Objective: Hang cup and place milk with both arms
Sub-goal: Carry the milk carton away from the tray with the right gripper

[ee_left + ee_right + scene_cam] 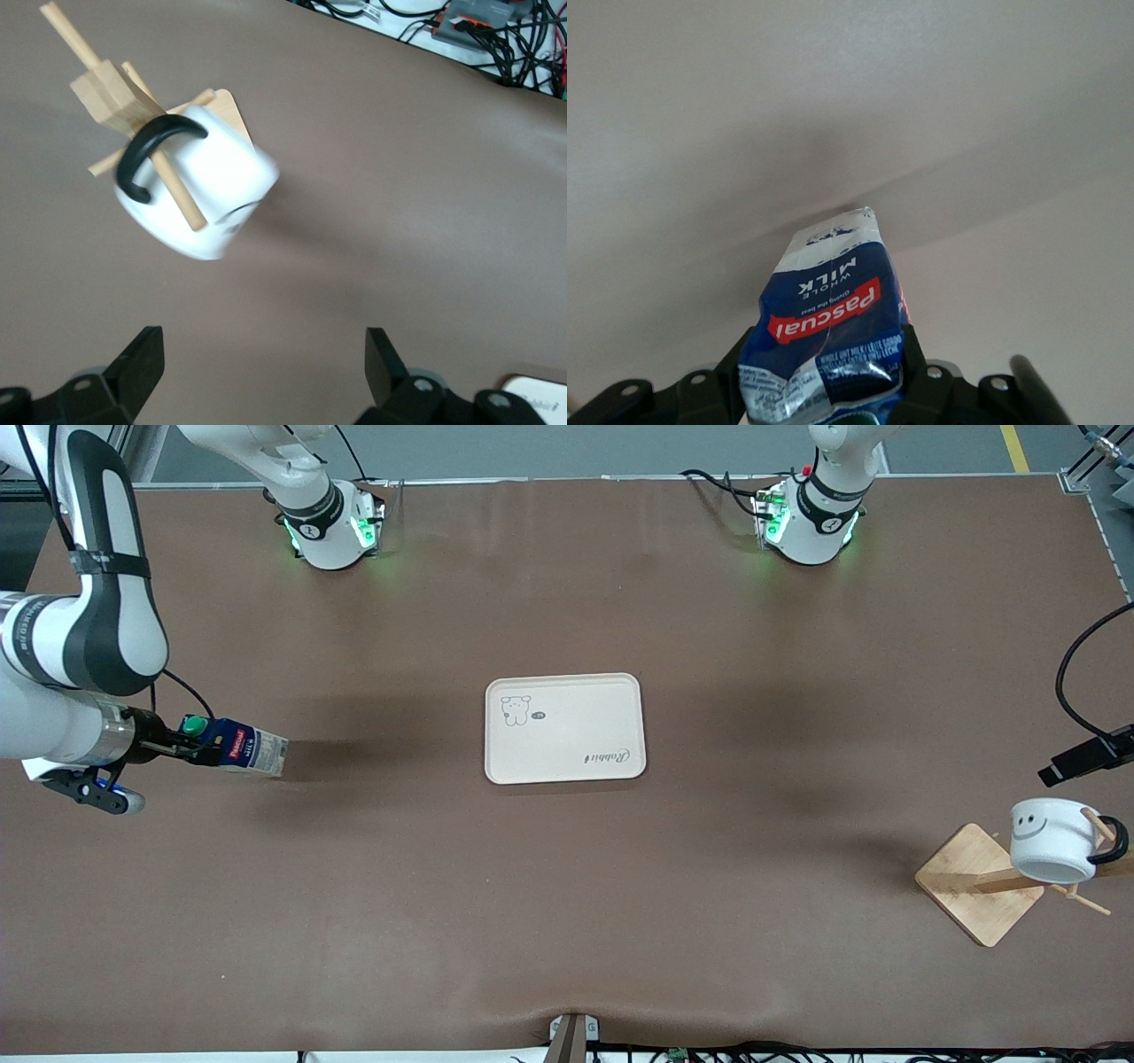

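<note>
Front view – right tool [197,751] clamping milk [239,749], cup [1054,840] on rack [983,884], tray [564,728] between.

You cannot see most of the left arm [1088,755]: the front view's edge cuts it off, leaving only a dark piece above the cup [1054,840]. The cup [197,181] is motion-blurred in the left wrist view, its face unreadable. The right gripper [824,376] hides part of the milk, and the small print stays illegible.
</note>
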Controlling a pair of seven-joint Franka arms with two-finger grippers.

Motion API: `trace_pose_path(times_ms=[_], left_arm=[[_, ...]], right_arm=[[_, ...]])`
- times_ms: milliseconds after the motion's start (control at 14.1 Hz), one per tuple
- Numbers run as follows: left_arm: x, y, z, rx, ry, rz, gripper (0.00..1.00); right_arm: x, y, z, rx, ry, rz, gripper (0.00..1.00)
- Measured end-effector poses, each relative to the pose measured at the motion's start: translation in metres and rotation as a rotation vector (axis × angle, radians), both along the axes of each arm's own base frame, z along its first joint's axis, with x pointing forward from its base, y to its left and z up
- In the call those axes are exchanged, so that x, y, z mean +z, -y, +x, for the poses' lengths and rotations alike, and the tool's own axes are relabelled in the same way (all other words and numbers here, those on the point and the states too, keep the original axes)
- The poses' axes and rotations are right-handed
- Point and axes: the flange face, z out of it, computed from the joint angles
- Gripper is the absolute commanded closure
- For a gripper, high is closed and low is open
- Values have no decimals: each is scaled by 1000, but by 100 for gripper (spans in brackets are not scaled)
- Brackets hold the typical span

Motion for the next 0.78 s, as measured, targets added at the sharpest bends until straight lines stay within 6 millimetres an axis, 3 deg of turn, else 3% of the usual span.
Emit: trace_pose_path(times_ms=[283,708,778], left_arm=[[25,14,-12,-21,10,25,0],[72,63,-38,-89,29,51,0],[80,68,-44,-93,36,58,0]], right_arm=[[-26,26,-18,11,24,6,100],[-40,26,-27,12,24,9,98],[-44,26,-29,12,24,9,81]])
